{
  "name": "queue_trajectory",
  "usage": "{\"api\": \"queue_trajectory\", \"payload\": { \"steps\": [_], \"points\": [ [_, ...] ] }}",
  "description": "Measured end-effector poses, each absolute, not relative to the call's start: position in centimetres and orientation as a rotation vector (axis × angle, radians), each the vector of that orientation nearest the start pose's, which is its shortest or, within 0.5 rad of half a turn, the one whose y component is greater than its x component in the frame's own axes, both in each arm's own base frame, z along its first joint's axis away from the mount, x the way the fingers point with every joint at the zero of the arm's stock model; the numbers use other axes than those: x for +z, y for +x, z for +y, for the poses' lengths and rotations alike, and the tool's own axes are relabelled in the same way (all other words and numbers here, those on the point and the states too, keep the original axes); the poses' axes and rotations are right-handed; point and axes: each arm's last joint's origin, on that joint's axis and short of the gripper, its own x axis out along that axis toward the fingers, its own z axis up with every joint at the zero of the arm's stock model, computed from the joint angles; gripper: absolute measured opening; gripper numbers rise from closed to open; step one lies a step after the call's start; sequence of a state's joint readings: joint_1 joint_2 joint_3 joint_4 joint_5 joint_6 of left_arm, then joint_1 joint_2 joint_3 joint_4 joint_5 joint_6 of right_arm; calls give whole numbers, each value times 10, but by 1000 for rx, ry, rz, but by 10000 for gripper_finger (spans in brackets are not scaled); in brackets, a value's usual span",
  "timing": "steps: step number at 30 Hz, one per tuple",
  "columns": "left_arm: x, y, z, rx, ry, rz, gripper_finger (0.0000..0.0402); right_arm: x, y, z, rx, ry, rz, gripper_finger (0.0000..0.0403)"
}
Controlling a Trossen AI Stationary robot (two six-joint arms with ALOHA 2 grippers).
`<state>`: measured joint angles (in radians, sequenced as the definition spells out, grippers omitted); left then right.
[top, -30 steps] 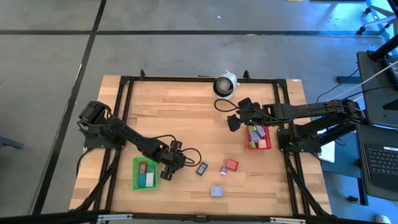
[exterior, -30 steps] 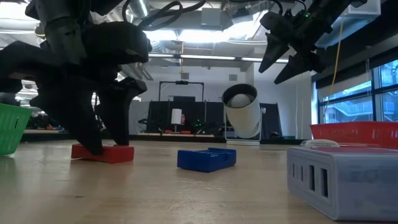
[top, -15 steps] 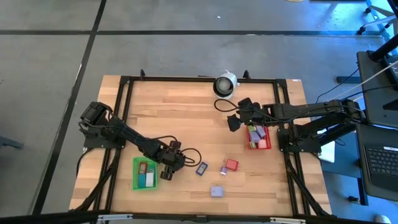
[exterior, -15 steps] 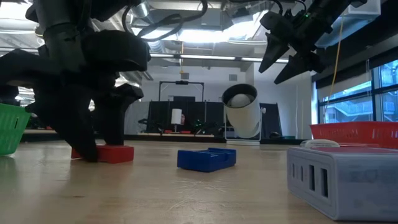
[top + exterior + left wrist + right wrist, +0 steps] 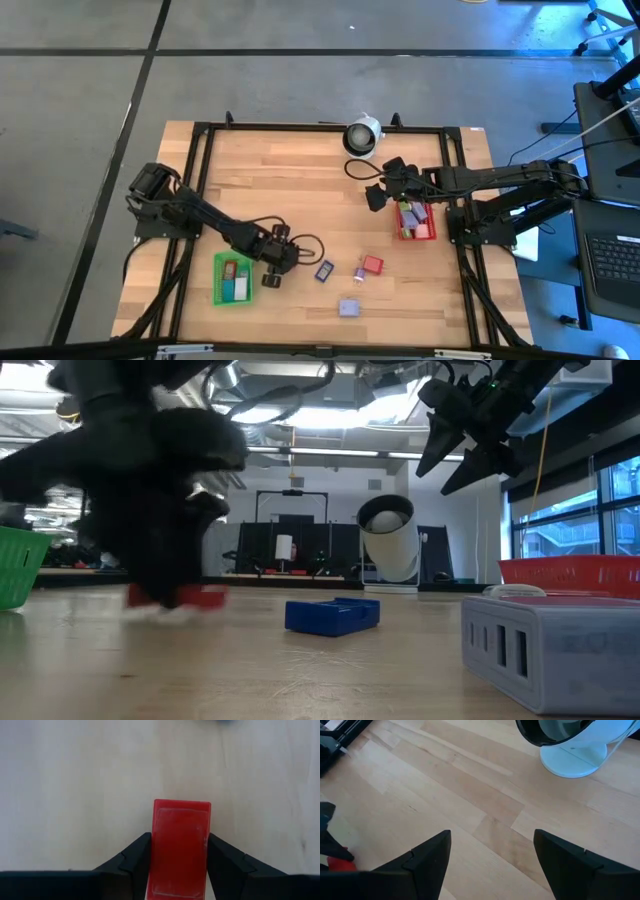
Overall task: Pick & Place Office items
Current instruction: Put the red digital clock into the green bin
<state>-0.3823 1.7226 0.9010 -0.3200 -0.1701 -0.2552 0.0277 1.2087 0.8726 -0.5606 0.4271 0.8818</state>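
Tabletop [image 5: 300,200] of pale wood carries everything; the green bin [image 5: 233,278] serves as landmark. Well apart from that bin, across the tabletop, sits the red bin [image 5: 415,222], with the right hand [image 5: 376,192] hovering just beside it, fingers spread wide and empty. Just beside the green bin's inner edge, the left hand [image 5: 177,851] has its two fingers pressed against the long sides of a red piece [image 5: 180,847], one of the office items, low over the wood. Farther from the green bin lie a blue piece [image 5: 324,270], a lavender piece [image 5: 348,307] and another red piece [image 5: 373,265]. To do this step well, the grip should probably stay square on both flanks, and the lift go straight up before turning toward a bin.
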Motion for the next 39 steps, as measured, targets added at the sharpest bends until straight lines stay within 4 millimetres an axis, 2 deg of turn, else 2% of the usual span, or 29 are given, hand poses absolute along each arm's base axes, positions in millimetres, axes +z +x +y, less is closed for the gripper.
{"api": "queue_trajectory", "payload": {
  "steps": [6,14,19,22,26,31,35,39],
  "points": [
    [171,307,-99,43,95,975,156,253,237,-6,-724,610,642,286],
    [214,328,-78,139,401,831,156,253,237,-5,-702,624,652,286],
    [242,343,-57,351,513,754,159,253,237,-4,-675,641,667,286],
    [264,354,-46,473,474,642,156,253,237,-4,-671,643,669,286],
    [296,367,-39,533,331,442,158,253,237,-4,-672,645,669,286],
    [336,377,-43,517,150,138,156,253,238,-4,-671,646,666,286],
    [364,374,-46,468,44,-105,157,252,237,-4,-673,641,674,286],
    [377,371,-49,397,27,-223,159,252,237,-4,-675,639,670,286]
  ]
}}
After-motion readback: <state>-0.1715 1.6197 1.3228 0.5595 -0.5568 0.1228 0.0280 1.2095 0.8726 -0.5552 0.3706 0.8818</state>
